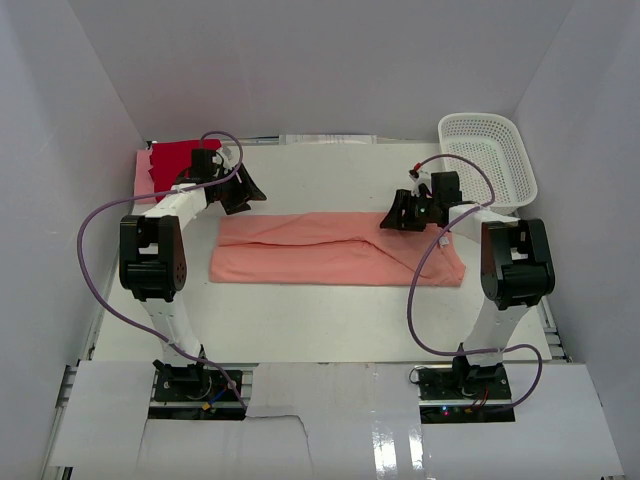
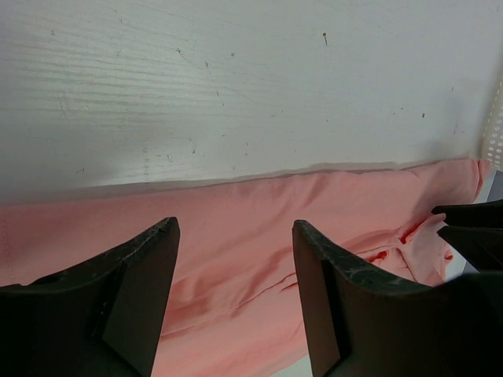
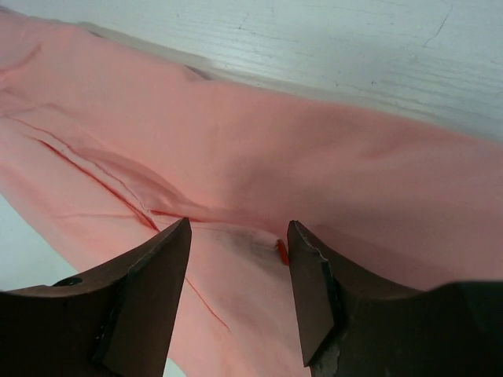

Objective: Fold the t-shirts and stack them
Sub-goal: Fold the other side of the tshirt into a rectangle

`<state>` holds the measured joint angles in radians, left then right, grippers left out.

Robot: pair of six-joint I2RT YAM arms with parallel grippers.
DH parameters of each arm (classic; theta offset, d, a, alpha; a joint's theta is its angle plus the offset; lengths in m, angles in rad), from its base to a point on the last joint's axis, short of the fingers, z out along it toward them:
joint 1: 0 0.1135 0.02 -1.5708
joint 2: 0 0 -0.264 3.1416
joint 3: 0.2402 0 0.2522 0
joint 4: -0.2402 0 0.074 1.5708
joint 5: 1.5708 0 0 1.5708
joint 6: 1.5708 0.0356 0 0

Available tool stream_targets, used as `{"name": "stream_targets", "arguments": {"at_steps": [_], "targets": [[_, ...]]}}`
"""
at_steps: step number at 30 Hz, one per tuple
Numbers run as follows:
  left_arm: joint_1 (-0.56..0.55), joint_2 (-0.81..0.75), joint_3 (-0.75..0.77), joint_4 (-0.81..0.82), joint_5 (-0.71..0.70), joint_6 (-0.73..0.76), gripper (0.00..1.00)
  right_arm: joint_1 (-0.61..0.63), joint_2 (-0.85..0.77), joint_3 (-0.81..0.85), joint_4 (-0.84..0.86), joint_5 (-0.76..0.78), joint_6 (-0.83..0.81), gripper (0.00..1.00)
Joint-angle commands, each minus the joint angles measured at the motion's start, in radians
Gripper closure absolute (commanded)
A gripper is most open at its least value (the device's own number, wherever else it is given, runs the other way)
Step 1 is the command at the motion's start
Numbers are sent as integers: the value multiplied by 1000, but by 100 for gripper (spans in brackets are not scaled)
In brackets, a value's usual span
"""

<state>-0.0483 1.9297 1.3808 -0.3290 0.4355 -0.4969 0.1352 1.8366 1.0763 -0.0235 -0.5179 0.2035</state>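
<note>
We hold both pairs of jaws apart with nothing between them. The left gripper (image 2: 236,228) hangs over the far long edge of the salmon t-shirt (image 1: 320,255), with cloth under the fingertips and bare table (image 1: 330,320) just beyond them. The right gripper (image 3: 238,228) hangs over the other end of the same shirt, and a creased fold runs off to the left of its jaws. A small red mark, perhaps a label, shows just inside its right finger.

The shirt lies flat as a long band, already doubled lengthwise, so we judge it light, limp and apt to sag or slide open when lifted. We would pinch through all layers at the band's two far corners, one per gripper, and not at a single top ply.

The red t-shirt (image 1: 172,157) sits folded on the pale pink t-shirt (image 1: 143,178), behind and to the left of the left gripper, close by. That pile looks like the stack to build on.

The table is white, smooth and faintly grained, so cloth should drag easily. A white mesh basket (image 1: 480,118) stands beyond and to the right of the right gripper. Plain pale walls (image 1: 60,120) close in both sides, leaving little room to swing outward.
</note>
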Motion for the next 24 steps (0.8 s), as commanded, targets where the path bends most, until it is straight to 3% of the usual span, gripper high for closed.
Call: {"name": "stream_targets", "arguments": {"at_steps": [1, 4, 8, 14, 21, 24], "targets": [[-4, -80, -12, 11, 16, 11, 30, 4, -53, -9, -33, 12, -23, 44], [-4, -83, -12, 13, 14, 12, 30, 4, -50, -13, -32, 2, -23, 59], [-5, -87, -12, 10, 9, 18, 30, 4, -36, -13, -39, -22, -18, 71], [-5, -87, -14, 5, 8, 20, 30, 4, -46, -32, -41, -25, -21, 73], [-5, -90, -16, 4, 5, 21, 30, 6, -63, -53, -41, -65, -18, 92], [-5, -94, -17, 2, 3, 21, 30, 15, -109, -93, -33, -93, -4, 92]]}}
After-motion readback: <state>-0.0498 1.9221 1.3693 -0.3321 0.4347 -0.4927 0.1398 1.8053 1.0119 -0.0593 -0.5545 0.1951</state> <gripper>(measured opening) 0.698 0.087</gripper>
